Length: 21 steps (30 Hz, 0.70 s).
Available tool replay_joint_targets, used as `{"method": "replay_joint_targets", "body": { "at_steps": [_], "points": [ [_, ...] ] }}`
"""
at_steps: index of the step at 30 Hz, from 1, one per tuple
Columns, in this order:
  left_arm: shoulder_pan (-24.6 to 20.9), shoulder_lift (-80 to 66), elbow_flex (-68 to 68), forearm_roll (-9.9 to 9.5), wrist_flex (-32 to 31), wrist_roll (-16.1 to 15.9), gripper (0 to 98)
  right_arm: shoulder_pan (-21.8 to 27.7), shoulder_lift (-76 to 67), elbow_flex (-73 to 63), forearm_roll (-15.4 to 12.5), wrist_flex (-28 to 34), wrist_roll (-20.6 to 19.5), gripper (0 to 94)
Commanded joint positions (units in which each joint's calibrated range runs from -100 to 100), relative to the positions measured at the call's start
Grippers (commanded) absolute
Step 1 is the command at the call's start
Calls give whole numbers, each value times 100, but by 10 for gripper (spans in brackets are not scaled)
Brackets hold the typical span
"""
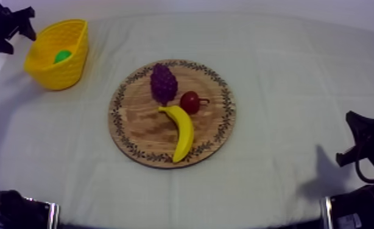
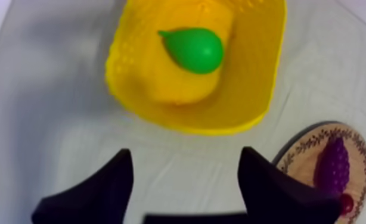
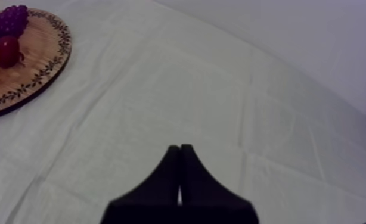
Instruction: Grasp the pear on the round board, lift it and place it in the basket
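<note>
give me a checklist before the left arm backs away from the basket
1. Pear lying inside the yellow basket: ok
2. Left gripper open, holding nothing: ok
3. Left gripper's fingers apart from the basket's rim: ok
4. Banana, grapes and small red fruit on the wooden board: ok
5. Right gripper shut, over bare cloth away from the board: ok
</note>
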Motion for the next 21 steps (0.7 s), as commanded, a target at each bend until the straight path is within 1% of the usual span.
{"method": "replay_joint_targets", "body": {
  "at_steps": [1, 6, 9, 12, 14, 18, 21],
  "points": [
    [-10, -574, 604, -18, -71, -23, 608, 1, -3, -2, -3, -1, 0, 2],
    [23, -1514, 1376, -67, -266, -72, 570, 1, -3, -2, -3, -1, 1, 2],
    [126, -2109, 1692, -96, -330, -74, 533, 1, -3, -2, -3, -1, 0, 2],
    [330, -2749, 1974, -114, -448, 20, 481, 1, -3, -2, -3, -1, 0, 2],
    [458, -3202, 2187, -118, -535, 158, 442, 1, -3, -2, -3, -1, 0, 2],
    [533, -4090, 2716, -78, -682, 472, 294, 1, -3, -2, -3, -1, 0, 2],
    [501, -4721, 3144, -54, -810, 616, 160, 1, -3, -2, -3, -1, 0, 2]
  ]
}}
